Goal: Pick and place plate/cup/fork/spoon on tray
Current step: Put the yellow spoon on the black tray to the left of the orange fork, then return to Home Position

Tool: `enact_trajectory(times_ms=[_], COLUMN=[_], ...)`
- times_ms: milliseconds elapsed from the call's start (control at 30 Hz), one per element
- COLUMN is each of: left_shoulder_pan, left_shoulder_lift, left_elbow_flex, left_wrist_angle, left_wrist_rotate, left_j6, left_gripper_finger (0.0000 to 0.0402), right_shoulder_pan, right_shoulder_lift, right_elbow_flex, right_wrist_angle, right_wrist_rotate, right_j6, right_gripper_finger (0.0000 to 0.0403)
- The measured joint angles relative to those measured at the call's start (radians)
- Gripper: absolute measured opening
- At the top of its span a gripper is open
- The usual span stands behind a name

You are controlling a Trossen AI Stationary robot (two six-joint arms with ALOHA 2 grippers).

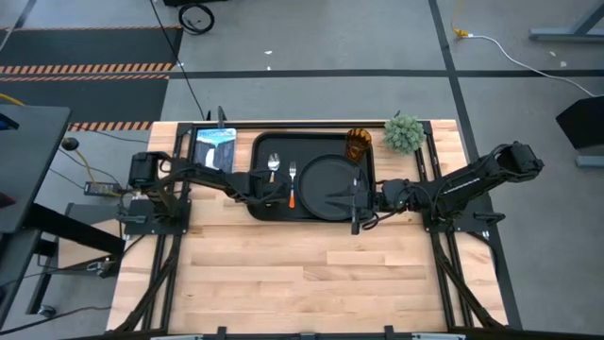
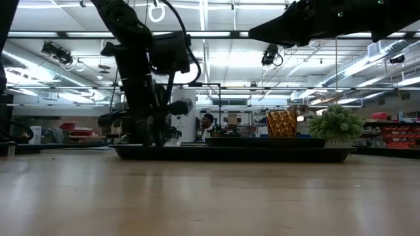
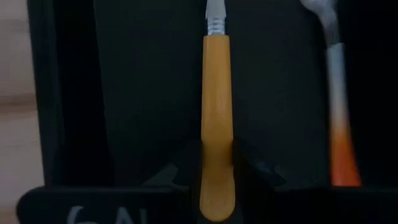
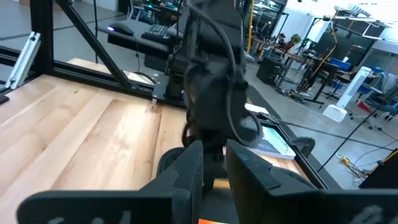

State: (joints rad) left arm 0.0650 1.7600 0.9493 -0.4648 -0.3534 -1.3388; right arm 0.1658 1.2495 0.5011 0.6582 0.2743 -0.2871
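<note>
The black tray (image 1: 264,149) lies at the table's far middle. On it lie the round black plate (image 1: 330,178), the amber cup (image 1: 358,144) at the far right corner, the fork (image 1: 293,181) with its orange-red handle (image 3: 341,155), and the spoon (image 1: 274,166). My left gripper (image 1: 272,192) is low over the tray's near left part and is shut on the spoon's yellow-orange handle. My right gripper (image 1: 357,200) hovers at the plate's near right edge, part open and empty. The right wrist view (image 4: 214,171) looks across at the left arm. My left gripper (image 3: 214,186) pinches the spoon's yellow-orange handle (image 3: 215,149) near its free end, one finger on each side. The fingers come from the handle's free end and lie along the spoon. The silver bowl points toward the table's far edge. I cannot tell whether the spoon rests on the tray.
A green bushy plant (image 1: 404,132) stands just right of the tray's far right corner. A blue and white flat item (image 1: 215,148) lies left of the tray. Bare wood (image 1: 302,274) spreads over the near half of the table. A person (image 2: 207,124) shows far behind.
</note>
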Motion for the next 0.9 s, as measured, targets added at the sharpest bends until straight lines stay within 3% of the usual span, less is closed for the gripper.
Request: enact_trajectory(times_ms=[233, 567, 900], left_shoulder_pan=[0.003, 0.003, -0.013], left_shoulder_lift=[0.015, -0.003, -0.172], left_elbow_flex=[0.001, -0.001, 0.001], left_wrist_angle=[0.004, 0.01, 0.043], left_wrist_rotate=[0.004, 0.009, 0.036], left_j6=[-0.011, 0.012, 0.195], left_gripper_finger=[0.0086, 0.0186, 0.0201], right_shoulder_pan=[0.007, 0.007, -0.019], right_shoulder_lift=[0.0, 0.0, -0.077], right_elbow_flex=[0.0, 0.0, 0.0], right_wrist_angle=[-0.002, -0.002, -0.104], right_wrist_rotate=[-0.001, -0.001, -0.022], right_j6=[-0.003, -0.003, -0.011], right_gripper_finger=[0.0078, 0.0078, 0.0078])
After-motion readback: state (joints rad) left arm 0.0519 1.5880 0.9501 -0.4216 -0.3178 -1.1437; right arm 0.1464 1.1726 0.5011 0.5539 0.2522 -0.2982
